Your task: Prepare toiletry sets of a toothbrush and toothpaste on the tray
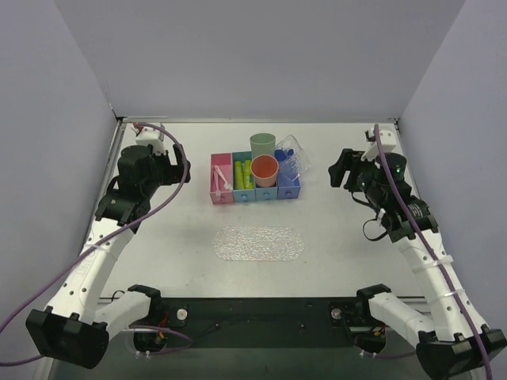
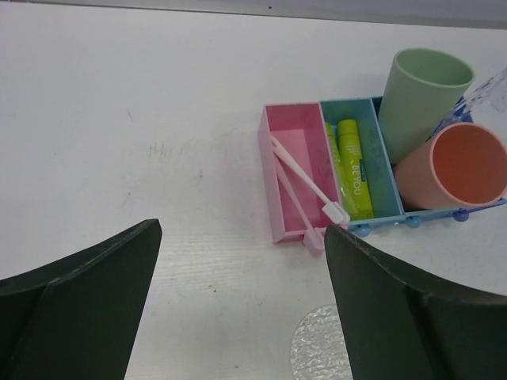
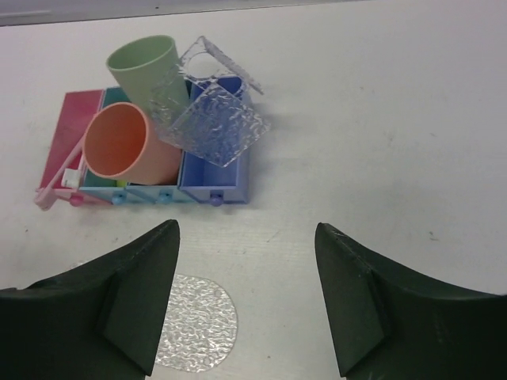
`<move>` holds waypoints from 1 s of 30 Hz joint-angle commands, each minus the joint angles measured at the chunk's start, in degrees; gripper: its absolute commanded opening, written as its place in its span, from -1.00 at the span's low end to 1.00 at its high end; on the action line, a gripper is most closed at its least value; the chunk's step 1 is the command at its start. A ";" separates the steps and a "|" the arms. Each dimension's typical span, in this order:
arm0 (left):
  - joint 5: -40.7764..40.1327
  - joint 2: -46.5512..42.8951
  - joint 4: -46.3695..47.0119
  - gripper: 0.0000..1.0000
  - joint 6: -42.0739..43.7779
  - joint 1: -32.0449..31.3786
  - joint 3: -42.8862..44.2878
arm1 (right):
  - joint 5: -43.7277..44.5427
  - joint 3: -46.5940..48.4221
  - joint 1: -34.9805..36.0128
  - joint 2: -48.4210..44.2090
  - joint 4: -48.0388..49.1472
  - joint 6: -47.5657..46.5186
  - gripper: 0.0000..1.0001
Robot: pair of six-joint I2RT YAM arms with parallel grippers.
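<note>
Two pink toothbrushes [image 1: 220, 179] lie in the pink bin [image 2: 287, 142], one head sticking out over its front edge [image 2: 305, 188]. Yellow-green toothpaste tubes [image 1: 243, 174] lie in the teal bin beside it [image 2: 354, 168]. The clear bumpy oval tray [image 1: 259, 243] lies flat in front of the bins with nothing on it; its edge shows in the left wrist view [image 2: 317, 348] and the right wrist view [image 3: 194, 321]. My left gripper [image 1: 176, 168] is open and empty, left of the bins [image 2: 242, 265]. My right gripper [image 1: 341, 170] is open and empty, right of the bins [image 3: 247, 265].
A green cup [image 1: 262, 145] and an orange cup [image 1: 264, 169] lean in the row of bins. Clear textured plates [image 3: 214, 119] stand in the blue bin [image 1: 288, 188]. Grey walls close the table at the left, back and right.
</note>
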 commanded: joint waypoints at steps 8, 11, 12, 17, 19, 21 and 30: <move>6.44 2.98 3.04 0.80 1.37 -3.22 -1.08 | 0.09 21.72 15.30 25.20 -13.43 2.49 0.06; 4.16 2.10 2.69 0.79 2.34 -4.46 -2.06 | -2.01 25.85 17.59 32.06 -13.44 4.15 -0.08; 4.42 1.83 2.78 0.80 2.69 -4.63 -2.14 | -2.55 27.95 18.03 35.38 -13.17 4.69 -0.11; 5.30 0.51 3.57 0.79 2.95 -5.25 -2.93 | -4.13 32.53 18.13 43.05 -13.00 8.73 -0.24; 4.77 0.34 3.39 0.80 3.13 -5.60 -2.94 | -3.70 33.59 18.21 45.43 -12.73 10.31 -0.26; 4.42 0.43 3.22 0.79 3.13 -5.95 -2.85 | -2.38 34.82 18.48 47.27 -12.73 11.37 -0.26; 4.77 -0.01 3.30 0.80 3.22 -6.74 -2.93 | 1.40 35.53 19.09 50.70 -12.21 14.62 -0.26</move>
